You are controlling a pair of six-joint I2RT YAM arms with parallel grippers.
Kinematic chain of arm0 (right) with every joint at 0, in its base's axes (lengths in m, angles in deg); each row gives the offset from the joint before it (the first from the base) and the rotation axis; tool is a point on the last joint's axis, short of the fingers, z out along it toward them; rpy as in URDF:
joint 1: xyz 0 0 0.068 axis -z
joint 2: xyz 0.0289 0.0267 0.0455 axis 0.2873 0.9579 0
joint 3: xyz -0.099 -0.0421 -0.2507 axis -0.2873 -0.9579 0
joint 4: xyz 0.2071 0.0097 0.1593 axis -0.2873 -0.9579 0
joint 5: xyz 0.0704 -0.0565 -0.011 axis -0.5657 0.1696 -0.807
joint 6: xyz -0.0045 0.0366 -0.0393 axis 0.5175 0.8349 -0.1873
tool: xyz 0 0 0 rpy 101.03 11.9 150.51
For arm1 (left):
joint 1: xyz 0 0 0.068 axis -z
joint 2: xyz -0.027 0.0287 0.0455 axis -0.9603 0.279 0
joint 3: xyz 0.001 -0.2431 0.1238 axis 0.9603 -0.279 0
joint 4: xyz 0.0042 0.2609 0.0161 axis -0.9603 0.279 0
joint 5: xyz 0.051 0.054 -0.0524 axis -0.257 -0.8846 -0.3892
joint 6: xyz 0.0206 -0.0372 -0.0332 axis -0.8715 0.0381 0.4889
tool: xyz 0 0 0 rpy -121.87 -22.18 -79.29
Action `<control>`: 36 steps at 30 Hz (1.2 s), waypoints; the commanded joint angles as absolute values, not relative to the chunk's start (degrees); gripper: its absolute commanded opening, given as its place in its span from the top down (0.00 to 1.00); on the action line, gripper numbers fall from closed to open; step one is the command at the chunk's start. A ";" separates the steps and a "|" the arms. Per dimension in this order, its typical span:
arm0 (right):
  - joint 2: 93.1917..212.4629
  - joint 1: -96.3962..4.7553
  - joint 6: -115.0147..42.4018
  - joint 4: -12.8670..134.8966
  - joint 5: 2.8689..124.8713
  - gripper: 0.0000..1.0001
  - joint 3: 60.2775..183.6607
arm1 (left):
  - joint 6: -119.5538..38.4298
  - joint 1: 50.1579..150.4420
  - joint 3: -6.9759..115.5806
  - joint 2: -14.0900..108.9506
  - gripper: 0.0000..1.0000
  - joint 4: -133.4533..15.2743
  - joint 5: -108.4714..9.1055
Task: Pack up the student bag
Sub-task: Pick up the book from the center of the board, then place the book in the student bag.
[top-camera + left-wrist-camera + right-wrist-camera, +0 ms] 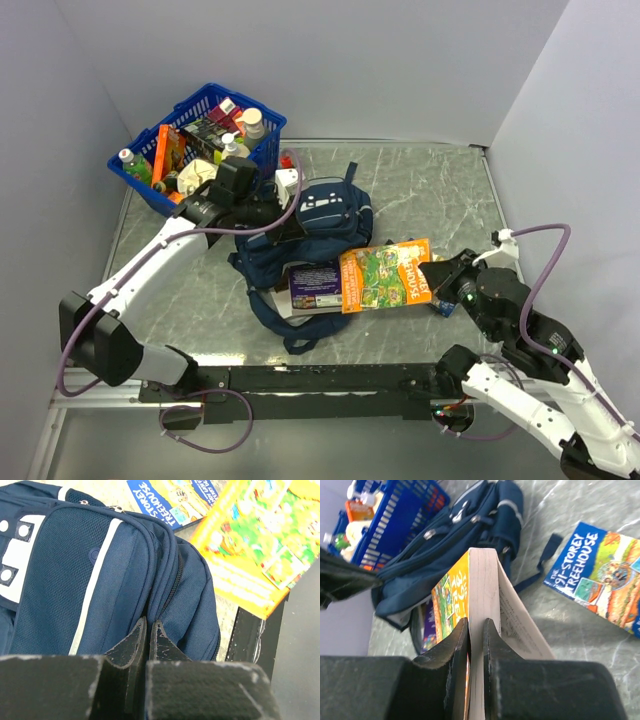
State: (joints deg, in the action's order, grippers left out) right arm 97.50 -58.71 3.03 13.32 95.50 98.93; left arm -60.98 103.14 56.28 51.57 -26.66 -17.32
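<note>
The navy student bag (300, 235) lies in the middle of the table with its mouth toward the arms. My left gripper (268, 213) is shut on a fold of its fabric (75, 580) beside a zip, fingertips (142, 630) pressed together. My right gripper (432, 270) is shut on the edge of an orange picture book (385, 276), held just right of the bag's mouth. In the right wrist view the jaws clamp the book's (482, 585) cover and most pages, and a few back pages splay outside them. A purple-blue book (315, 285) sits in the bag's mouth.
A blue plastic basket (265, 150) full of bottles and packets stands at the back left, behind the bag. A blue Treehouse book (600, 580) lies on the marble table below the held book. The black base rail (320, 380) runs along the near edge.
</note>
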 commanded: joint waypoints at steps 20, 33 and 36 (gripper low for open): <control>114.61 -50.71 18.65 35.67 79.51 1.00 92.05 | -59.79 105.09 64.75 49.72 0.99 -28.25 -18.04; 121.50 -55.16 37.38 40.86 99.17 1.00 85.37 | -54.87 107.37 68.52 50.50 0.99 -26.23 -14.79; 124.03 -59.21 39.32 41.66 104.64 1.00 85.79 | -55.39 109.39 70.45 52.17 0.99 -24.12 -16.98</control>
